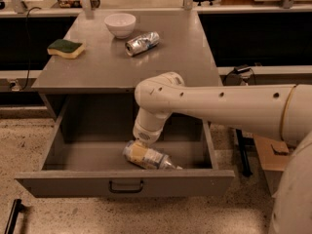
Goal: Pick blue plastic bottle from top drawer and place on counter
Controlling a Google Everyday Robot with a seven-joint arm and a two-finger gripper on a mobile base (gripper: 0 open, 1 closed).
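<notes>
**Gripper low in the open drawer, its grip hidden**

The wide grey metal top drawer stands open; right of its centre the clear blue plastic bottle lies on its side, cap end hard to make out; the gripper meets the bottle's left end, masked by the white wrist, so its hold cannot be told; above the drawer, the grey metal counter.

White bowl upright; crushed silver can on its side just beside it at 4 o'clock, end face turned toward 8 o'clock. Yellow sponge with green top lies flat, well apart from the can at its 9 o'clock. Can sits at 12 o'clock from the gripper, which is low in the top drawer; brown cardboard box stands at the gripper's 3 o'clock.
</notes>
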